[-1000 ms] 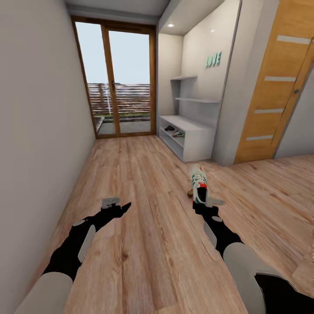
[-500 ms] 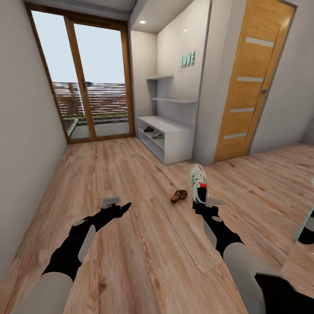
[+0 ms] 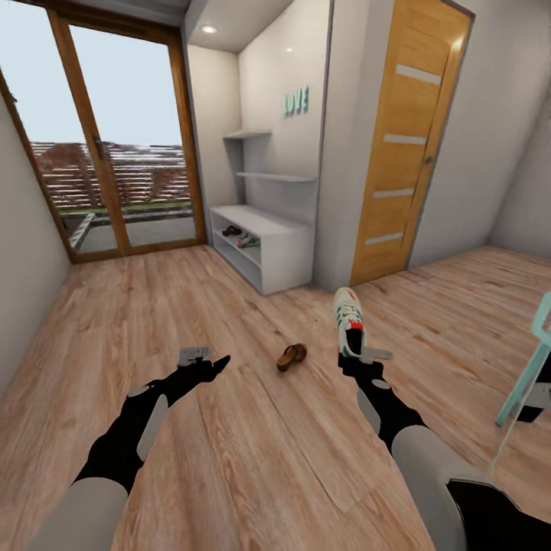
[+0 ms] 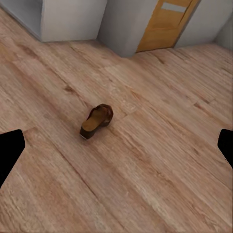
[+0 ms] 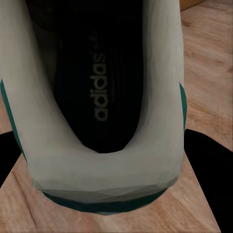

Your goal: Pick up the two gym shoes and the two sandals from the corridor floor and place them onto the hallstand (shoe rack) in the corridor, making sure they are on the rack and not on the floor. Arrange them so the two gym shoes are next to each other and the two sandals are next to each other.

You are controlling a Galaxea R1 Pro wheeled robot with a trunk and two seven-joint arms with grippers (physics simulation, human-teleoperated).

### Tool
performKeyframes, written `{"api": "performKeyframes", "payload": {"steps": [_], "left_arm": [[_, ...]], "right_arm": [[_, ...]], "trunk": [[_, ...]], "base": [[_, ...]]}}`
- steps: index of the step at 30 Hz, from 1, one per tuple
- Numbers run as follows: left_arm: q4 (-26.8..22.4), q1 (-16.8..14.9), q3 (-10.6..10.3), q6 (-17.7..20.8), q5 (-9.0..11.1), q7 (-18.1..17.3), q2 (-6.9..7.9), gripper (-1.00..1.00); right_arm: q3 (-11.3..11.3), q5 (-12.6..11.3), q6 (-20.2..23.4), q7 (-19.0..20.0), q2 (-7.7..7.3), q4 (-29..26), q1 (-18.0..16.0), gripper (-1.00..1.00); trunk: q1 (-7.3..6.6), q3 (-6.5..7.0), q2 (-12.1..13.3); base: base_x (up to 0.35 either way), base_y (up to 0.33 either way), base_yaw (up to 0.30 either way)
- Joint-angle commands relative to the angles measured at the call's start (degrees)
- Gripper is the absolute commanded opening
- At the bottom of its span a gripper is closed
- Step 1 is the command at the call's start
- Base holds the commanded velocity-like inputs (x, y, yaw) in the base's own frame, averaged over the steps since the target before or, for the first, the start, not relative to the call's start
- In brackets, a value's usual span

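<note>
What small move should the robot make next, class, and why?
Probably roll on toward the hallstand to set down the sneaker held in the right gripper. The hallstand is still across the floor, with a sneaker and sandal already on its lower tier. One sandal lies on the floor ahead of the open, empty left gripper.

A glass double door (image 3: 115, 145) in a brown wooden frame closes the far end of the room, with a slatted fence and a strip of grass behind it. Teal letters (image 3: 296, 100) hang on the white wall of the alcove (they seem to read "LOVE"). Further right stands an orange-brown wooden door (image 3: 402, 145) with pale horizontal insets. A light teal chair (image 3: 528, 375) shows partly at the right edge
</note>
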Motion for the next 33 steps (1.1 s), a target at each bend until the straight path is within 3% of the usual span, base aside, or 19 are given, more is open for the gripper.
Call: {"api": "performKeyframes", "payload": {"steps": [1,17,33], "left_arm": [[-0.04,-0.02,0.09,0.53,0.57,-0.17,-0.01,1.00],[-0.04,-0.02,0.09,0.53,0.57,-0.17,0.00,1.00],[-0.04,-0.02,0.09,0.53,0.57,-0.17,0.02,1.00]], "right_arm": [[-0.21,0.11,-0.21,-0.05,0.05,0.04,-0.05,-1.00],[-0.21,0.11,-0.21,-0.08,0.05,0.04,-0.05,-1.00],[-0.21,0.11,-0.21,-0.04,0.05,0.04,-0.05,-1.00]], "trunk": [[0.02,-0.06,-0.02],[0.02,-0.06,-0.02],[0.02,-0.06,-0.02]], "base": [[0.343,0.000,-0.032],[0.343,0.000,-0.028],[0.318,0.119,-0.278]]}}
